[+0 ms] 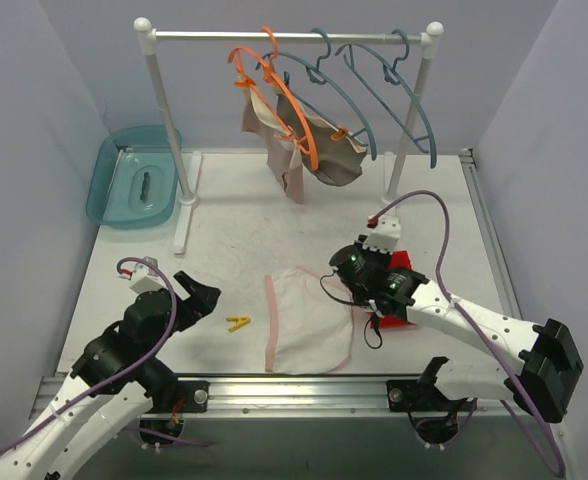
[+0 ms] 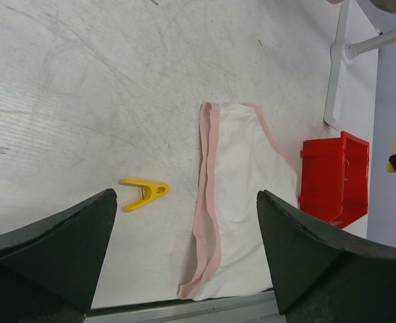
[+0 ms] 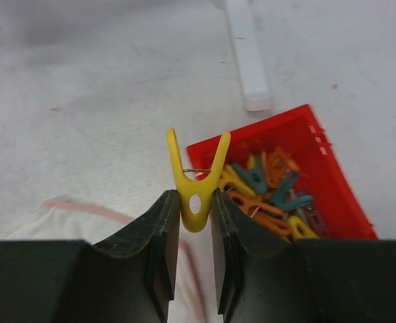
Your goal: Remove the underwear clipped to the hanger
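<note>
Currently the right gripper (image 3: pixel 194 202) pinches a yellow plastic clothes peg (image 3: pixel 196 176) at the edge of the red plastic bin of pegs (image 3: pixel 322 158). Let go short, the peg could land on the white pink-trimmed briefs (image 1: pixel 309 320) lying on the counter. Two taupe and pink cloth briefs (image 1: pixel 326 155) hang clipped to the orange hanger (image 1: pixel 296 112). The left gripper (image 1: pixel 196 298) is spread wide.

The gripper (image 3: pixel 194 199) pinches a yellow peg (image 3: pixel 198 192) between its fingers, the peg's legs splayed forward. Just right of the fingertips is a red bin (image 3: pixel 265 122) of mixed pegs (image 3: pixel 265 188). White, pink-trimmed underwear (image 3: pixel 70 215) lies left, beneath the fingers. A white rack foot (image 3: pixel 248 54) lies ahead.
</note>
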Motion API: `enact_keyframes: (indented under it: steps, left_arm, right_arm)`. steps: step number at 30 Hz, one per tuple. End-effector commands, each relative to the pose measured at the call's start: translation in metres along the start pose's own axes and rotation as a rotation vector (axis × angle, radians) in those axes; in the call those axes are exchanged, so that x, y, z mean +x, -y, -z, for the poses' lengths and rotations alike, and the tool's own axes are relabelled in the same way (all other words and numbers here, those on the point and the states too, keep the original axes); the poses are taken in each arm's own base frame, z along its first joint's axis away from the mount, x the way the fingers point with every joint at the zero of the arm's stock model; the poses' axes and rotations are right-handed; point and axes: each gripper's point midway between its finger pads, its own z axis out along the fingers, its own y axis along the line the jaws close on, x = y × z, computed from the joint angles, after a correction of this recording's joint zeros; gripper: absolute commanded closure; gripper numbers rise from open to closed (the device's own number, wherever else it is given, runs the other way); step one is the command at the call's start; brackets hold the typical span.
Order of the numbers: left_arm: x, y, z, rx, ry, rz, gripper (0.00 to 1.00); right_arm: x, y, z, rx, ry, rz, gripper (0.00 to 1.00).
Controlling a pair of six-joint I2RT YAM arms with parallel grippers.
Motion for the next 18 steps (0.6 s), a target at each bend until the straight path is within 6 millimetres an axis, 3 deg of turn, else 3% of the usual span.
enact_keyframes:
  steps: [1,7,8,9,11,13,14,16,17,18]
  left_arm:
    - [-0.006,0.021,-0.002,0.060,0.006,0.026,0.06]
    - [-0.004,0.025,-0.007,0.070,-0.002,0.034,0.06]
    - [-0.003,0.026,-0.008,0.072,-0.005,0.034,0.06]
    - [-0.003,0.026,-0.008,0.073,-0.006,0.034,0.06]
    - [-0.002,0.026,-0.009,0.074,-0.008,0.035,0.06]
    - [-0.002,0.026,-0.009,0.073,-0.006,0.037,0.06]
    - [-0.002,0.026,-0.010,0.072,-0.007,0.036,0.06]
    - [-0.002,0.025,-0.010,0.068,-0.004,0.035,0.06]
    - [-0.003,0.025,-0.009,0.068,0.000,0.037,0.06]
    - [-0.004,0.024,-0.009,0.064,0.004,0.037,0.06]
  right_arm:
    - [-0.007,0.050,-0.004,0.165,0.041,-0.044,1.00]
    - [-0.018,0.079,-0.012,0.234,0.034,-0.077,1.00]
    - [-0.016,0.081,-0.014,0.232,0.018,-0.079,0.91]
    - [-0.015,0.080,-0.014,0.225,0.009,-0.071,0.64]
    - [-0.011,0.077,-0.014,0.205,-0.010,-0.063,0.47]
    - [-0.011,0.071,-0.013,0.168,-0.018,-0.047,0.38]
    - [-0.012,0.065,-0.013,0.143,-0.017,-0.054,0.31]
    - [-0.010,0.041,-0.011,0.025,-0.044,-0.026,0.28]
    - [-0.015,0.019,-0.012,-0.085,-0.026,0.036,0.30]
    - [-0.004,-0.016,-0.003,-0.277,-0.084,0.069,0.30]
